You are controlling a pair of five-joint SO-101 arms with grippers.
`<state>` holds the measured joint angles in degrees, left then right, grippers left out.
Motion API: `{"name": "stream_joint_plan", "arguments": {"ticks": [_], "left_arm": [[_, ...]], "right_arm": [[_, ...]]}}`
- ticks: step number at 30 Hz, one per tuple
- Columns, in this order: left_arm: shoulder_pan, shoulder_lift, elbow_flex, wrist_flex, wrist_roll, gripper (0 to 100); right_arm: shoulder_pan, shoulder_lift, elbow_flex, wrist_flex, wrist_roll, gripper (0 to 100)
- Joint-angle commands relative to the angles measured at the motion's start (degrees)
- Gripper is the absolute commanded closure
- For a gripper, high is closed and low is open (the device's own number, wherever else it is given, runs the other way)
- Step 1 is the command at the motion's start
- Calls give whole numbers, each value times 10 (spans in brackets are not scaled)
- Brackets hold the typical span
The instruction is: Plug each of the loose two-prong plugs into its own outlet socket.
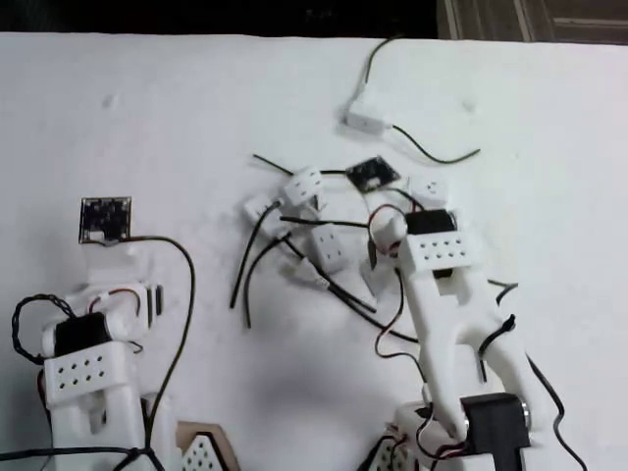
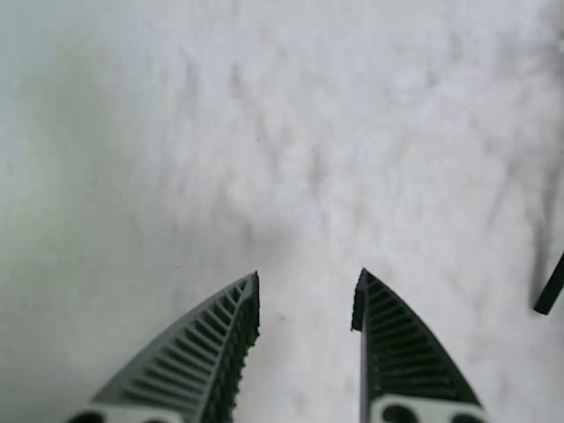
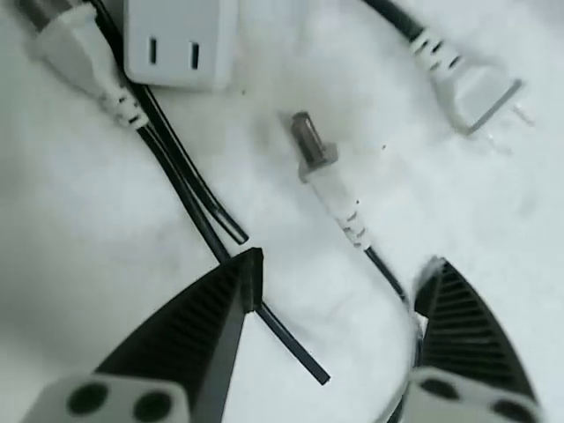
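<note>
My right gripper (image 3: 344, 264) is open just above the table, among the tangle of cords. Ahead of its fingertips lies a white plug (image 3: 319, 163) on a black cord, apart from both fingers. A second white two-prong plug (image 3: 471, 86) lies farther off to one side. A white outlet socket (image 3: 176, 40) with two slots lies beyond, with a third plug (image 3: 75, 48) beside it. From above, the right gripper (image 1: 378, 247) is next to the socket (image 1: 329, 245). My left gripper (image 2: 308, 286) is open over bare table, holding nothing.
More white sockets (image 1: 304, 184) (image 1: 363, 120) (image 1: 429, 188) and black cords (image 1: 257, 257) are scattered mid-table. One small black board (image 1: 373, 175) is my right arm's wrist camera, and another black board (image 1: 105, 218) is at the left. A black cord end (image 2: 548, 286) lies off to one side of the left gripper.
</note>
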<state>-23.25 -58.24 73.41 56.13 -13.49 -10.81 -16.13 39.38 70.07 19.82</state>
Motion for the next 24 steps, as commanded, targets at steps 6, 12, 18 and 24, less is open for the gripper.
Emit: {"name": "stream_joint_plan", "arguments": {"ticks": [6,12,18,24], "left_arm": [[-3,-12,-2,-11,-6,815],[-3,-12,-2,-11,-6,815],[-4,-12,-2,-11,-6,815],[-4,-12,-2,-11,-6,815]], "right_arm": [[0,-24,39,-38,-322,730],[0,-29,37,-100,-473,730],[0,-24,39,-127,-560,730],[12,-24,41,-155,-620,730]]}}
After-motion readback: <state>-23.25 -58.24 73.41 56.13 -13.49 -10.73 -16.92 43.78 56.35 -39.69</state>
